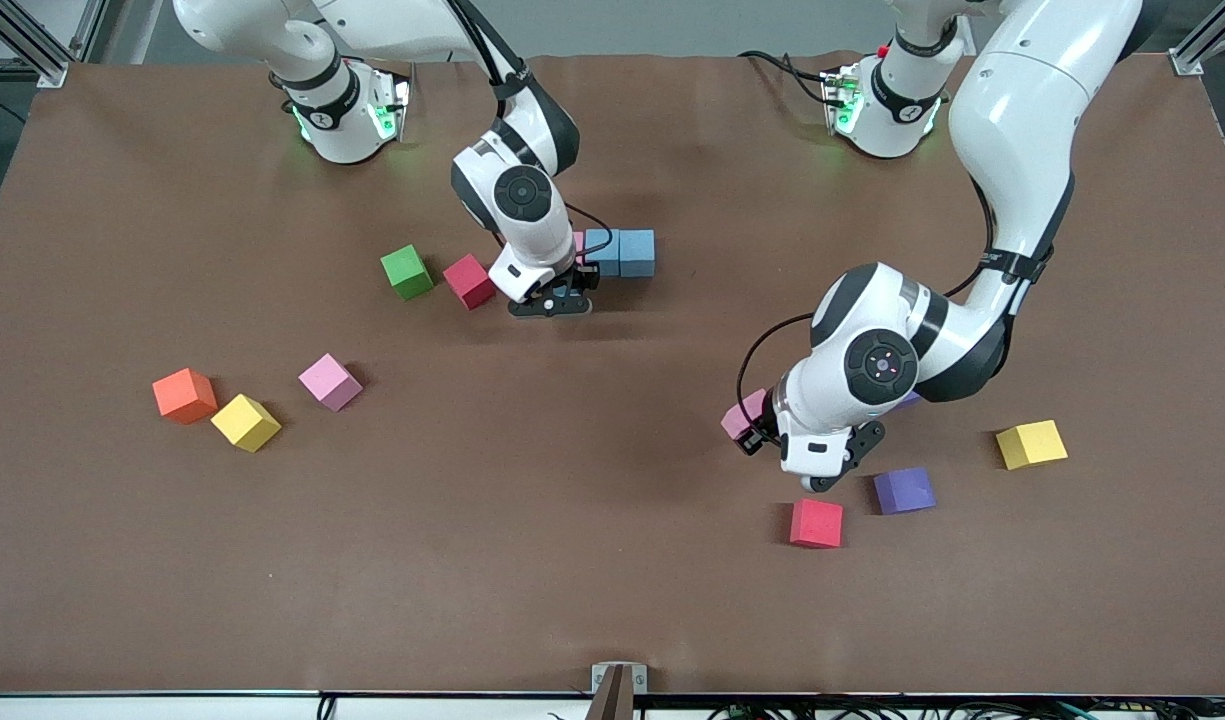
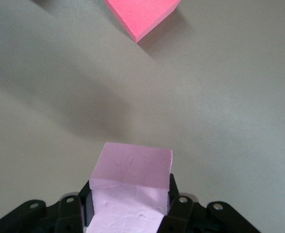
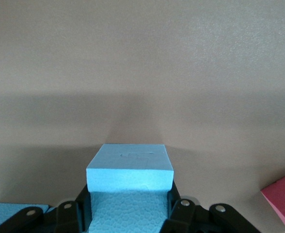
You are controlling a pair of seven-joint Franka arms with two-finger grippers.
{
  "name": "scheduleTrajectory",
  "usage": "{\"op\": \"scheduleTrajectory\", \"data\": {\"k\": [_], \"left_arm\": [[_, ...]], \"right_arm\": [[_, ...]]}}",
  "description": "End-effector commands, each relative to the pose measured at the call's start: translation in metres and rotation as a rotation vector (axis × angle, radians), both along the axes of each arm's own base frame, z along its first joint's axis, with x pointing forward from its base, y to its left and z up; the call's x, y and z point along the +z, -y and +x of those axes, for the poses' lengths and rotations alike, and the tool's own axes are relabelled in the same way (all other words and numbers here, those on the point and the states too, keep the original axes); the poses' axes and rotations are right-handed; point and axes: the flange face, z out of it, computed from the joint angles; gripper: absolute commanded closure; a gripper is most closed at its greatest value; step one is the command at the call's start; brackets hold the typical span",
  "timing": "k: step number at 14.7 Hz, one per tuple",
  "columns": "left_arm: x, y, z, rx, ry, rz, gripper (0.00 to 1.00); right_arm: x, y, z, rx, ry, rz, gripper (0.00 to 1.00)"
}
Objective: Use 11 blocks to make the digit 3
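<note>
— Brown matting covers the whole table [image 1: 612, 600]. Where is the left gripper [image 1: 750, 432]?

— Up over the mat toward the left arm's end, its fingers [image 2: 177, 206] clamped on a pink cube [image 2: 132, 182]. Close to it on the mat lie a red cube [image 1: 817, 523] and a purple cube [image 1: 904, 490], with a yellow cube [image 1: 1031, 444] farther out toward that arm's end.

— And the right gripper [image 1: 562, 300]?

— Low at mid-table, closed on a light blue cube [image 3: 131, 182]. Just beside it sit two more light blue cubes [image 1: 620, 252], touching each other in a row, with a sliver of pink showing at the row's end next to the arm. Near the gripper toward the right arm's end lie another red cube [image 1: 469, 281] and the green cube [image 1: 407, 271].

— Anything else loose?

— Well away from both grippers, at the right arm's end: a second pink cube [image 1: 330, 381], a second yellow cube [image 1: 245, 422] and the orange cube [image 1: 184, 395], the last two almost touching.
</note>
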Motion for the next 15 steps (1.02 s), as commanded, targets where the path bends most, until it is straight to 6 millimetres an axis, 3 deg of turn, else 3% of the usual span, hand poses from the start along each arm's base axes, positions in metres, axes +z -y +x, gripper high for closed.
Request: {"op": "scheduleTrajectory", "data": {"k": [1, 15], "left_arm": [[0.0079, -0.0014, -0.0014, -0.004, -0.005, -0.004, 0.80], [0.0162, -0.0044, -0.0018, 0.001, -0.007, 0.003, 0.80]], "right_arm": [[0.0023, 0.0043, -0.0114, -0.011, 0.004, -0.006, 0.65], [0.0010, 0.0064, -0.0133, -0.008, 0.000, -0.012, 0.65]]}}
